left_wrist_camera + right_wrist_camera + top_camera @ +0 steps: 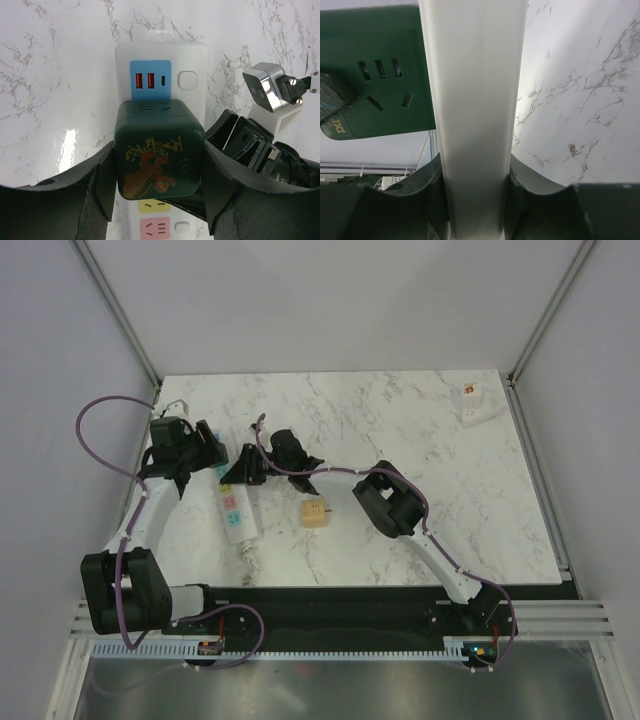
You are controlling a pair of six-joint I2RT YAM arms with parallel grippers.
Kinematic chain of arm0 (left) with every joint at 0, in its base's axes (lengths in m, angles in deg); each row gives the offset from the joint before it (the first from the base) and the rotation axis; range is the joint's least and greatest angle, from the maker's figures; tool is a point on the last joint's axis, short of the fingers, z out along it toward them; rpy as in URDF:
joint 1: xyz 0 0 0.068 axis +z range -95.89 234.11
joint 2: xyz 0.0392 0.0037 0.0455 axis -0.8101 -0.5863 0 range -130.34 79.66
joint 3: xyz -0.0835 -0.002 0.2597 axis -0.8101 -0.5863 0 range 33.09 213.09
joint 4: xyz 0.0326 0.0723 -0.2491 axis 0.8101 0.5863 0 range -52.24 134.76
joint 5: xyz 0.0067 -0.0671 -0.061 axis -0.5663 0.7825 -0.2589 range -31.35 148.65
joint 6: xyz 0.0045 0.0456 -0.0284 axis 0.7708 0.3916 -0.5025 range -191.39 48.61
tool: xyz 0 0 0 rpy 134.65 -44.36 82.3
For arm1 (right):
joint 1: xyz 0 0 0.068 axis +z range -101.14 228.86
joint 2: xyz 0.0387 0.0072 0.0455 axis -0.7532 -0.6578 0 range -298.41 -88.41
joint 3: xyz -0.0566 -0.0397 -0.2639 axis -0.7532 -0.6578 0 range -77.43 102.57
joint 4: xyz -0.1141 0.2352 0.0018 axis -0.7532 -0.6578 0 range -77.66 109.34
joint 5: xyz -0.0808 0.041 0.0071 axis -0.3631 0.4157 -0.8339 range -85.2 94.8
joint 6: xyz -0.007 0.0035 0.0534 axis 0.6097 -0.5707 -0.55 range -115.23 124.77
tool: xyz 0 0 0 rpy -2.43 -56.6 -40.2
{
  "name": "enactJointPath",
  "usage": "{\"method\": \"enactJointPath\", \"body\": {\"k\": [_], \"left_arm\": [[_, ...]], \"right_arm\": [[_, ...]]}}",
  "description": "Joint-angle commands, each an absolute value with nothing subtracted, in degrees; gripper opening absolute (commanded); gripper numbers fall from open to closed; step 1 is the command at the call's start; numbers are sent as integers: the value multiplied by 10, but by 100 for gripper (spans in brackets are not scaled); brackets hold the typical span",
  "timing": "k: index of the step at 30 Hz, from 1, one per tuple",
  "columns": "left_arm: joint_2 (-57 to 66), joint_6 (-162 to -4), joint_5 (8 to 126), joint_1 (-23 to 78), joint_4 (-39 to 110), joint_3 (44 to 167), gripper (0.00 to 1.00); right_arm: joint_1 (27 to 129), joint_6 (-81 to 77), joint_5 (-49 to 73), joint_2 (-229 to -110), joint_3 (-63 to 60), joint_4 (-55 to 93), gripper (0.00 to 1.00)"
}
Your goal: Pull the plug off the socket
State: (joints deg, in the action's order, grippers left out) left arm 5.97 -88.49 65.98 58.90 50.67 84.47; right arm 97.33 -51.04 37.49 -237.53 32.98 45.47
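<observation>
From above, the white power strip [240, 515] is held partly off the marble bench [420, 440], both arms meeting at its far end (a beige cube [314, 513] sits nearby). Left wrist view: the left pincer [159, 170] clamps the dark green plug [159, 150], seated on the strip. Right wrist view: the right pincer [475, 185] grips the strip's top and underside.

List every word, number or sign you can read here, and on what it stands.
Gold characters on the green plug: too stylised to read.
Power sign on the power strip: symbol only.
White letters on the dark pad: blurred.
Red mark on the white card: too small.
</observation>
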Motion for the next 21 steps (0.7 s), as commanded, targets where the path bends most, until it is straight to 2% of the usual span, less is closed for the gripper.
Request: {"method": "enactJointPath", "body": {"k": [1, 14, 21], "left_arm": [[118, -898, 753, 571, 484, 842, 2], [155, -894, 739, 571, 454, 816, 2], [126, -876, 642, 559, 515, 845, 2]], "right_arm": [[950, -463, 260, -2434, 327, 380, 0], [929, -559, 301, -2458, 298, 478, 0], [928, -553, 295, -2453, 299, 469, 0]]}}
